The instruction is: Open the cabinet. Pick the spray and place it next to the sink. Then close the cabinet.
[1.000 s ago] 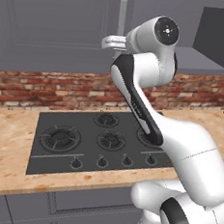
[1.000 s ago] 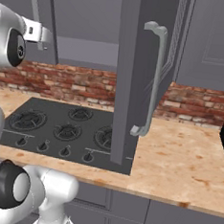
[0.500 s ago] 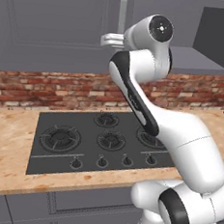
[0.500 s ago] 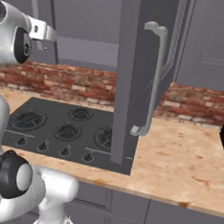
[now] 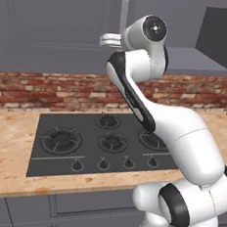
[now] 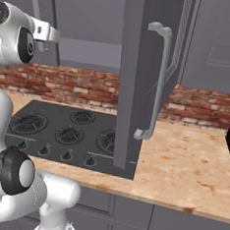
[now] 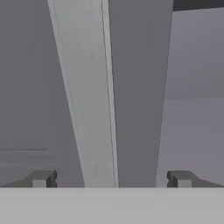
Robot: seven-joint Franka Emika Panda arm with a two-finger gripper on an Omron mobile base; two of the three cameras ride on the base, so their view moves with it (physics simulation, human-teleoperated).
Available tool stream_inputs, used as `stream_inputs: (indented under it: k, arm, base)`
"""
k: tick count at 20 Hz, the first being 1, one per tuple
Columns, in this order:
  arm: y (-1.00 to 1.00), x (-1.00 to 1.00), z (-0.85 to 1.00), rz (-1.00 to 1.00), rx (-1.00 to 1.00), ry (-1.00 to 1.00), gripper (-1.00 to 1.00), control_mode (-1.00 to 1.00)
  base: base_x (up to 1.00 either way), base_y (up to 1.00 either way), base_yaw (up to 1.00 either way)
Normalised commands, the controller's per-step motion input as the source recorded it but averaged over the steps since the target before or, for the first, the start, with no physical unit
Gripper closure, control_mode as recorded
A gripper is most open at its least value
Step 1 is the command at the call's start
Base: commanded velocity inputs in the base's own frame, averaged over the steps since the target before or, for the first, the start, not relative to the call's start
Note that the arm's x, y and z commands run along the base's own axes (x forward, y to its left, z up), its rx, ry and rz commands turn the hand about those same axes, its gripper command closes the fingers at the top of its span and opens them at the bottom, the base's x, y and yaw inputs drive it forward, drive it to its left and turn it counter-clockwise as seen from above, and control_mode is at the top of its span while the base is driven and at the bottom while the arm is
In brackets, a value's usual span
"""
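Kitchen counter (image 5: 8, 149) with black hob (image 5: 102, 144) below you, brick behind. Your gripper (image 7: 109, 178) spread wide, empty, fingertips (image 7: 41, 178) either side of silver bar handle (image 7: 85, 96) on left door of cabinet (image 5: 55, 21). Right door (image 6: 140, 79) swung open over hob's right edge.

We note a glossy white arm (image 5: 173, 126) of rounded segments, dark joint bands, round dark-centred caps, and small grey gripper (image 7: 109, 178) fingertips.
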Motion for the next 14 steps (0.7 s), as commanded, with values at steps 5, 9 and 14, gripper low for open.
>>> stream_inputs:
  k: [5, 9, 14]
  arm:
    - [0.1, 0.08, -0.19, -0.02, 0.0, 0.0, -1.0, -1.0]
    - [0.06, 0.35, -0.28, -0.04, 0.0, -0.01, -1.0, -1.0]
    - [0.0, 0.5, -0.26, -0.05, 0.0, -0.02, -1.0, -1.0]
  base:
    - [0.0, 0.0, 0.0]
    - [0.0, 0.0, 0.0]
    - [0.0, 0.0, 0.0]
